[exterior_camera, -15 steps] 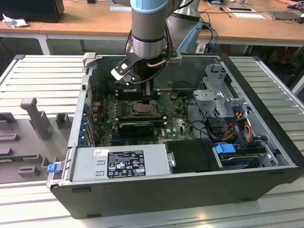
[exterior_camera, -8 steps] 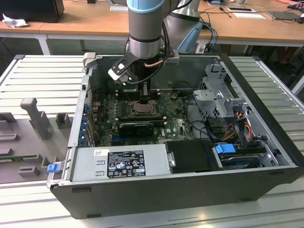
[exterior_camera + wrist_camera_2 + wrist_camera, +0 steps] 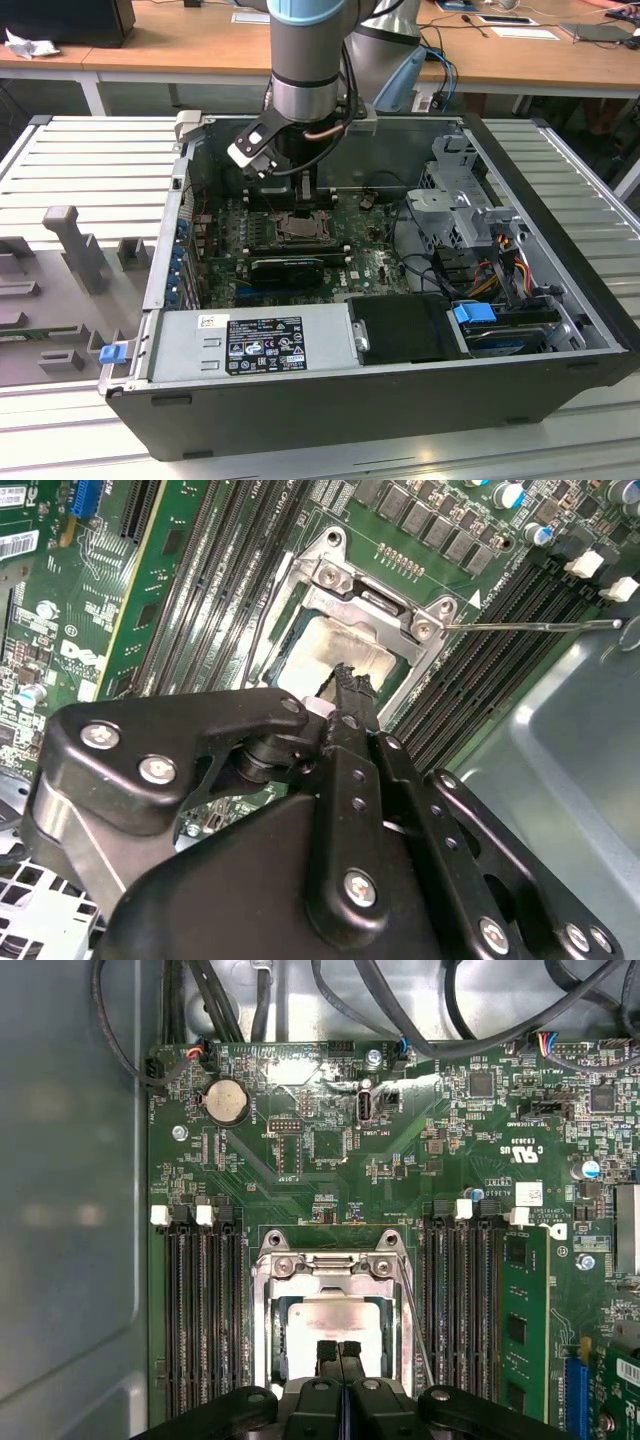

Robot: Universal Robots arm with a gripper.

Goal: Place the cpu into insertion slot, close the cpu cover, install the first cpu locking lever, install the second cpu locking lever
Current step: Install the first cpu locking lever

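The cpu [image 3: 335,1318] lies flat in the insertion slot [image 3: 262,1310], its silver top showing through the window of the cpu cover [image 3: 335,1272], which is folded down over it. My gripper [image 3: 338,1352] hangs just over the cpu's edge with its fingers pressed together and nothing between them. In the second wrist view the fingertips [image 3: 345,680] point at the cpu [image 3: 340,645] inside the cover [image 3: 385,605]. A thin locking lever [image 3: 530,627] sticks out sideways from the socket corner. In the exterior view the gripper [image 3: 303,205] is lowered onto the socket [image 3: 298,228] inside the case.
Long black memory slots [image 3: 205,1310] flank the socket on both sides. A black expansion card [image 3: 288,268] lies in front of it, with the power supply [image 3: 250,342] beyond that. A drive cage [image 3: 462,210] and cables sit at the exterior view's right. The grey case wall [image 3: 70,1210] is close.
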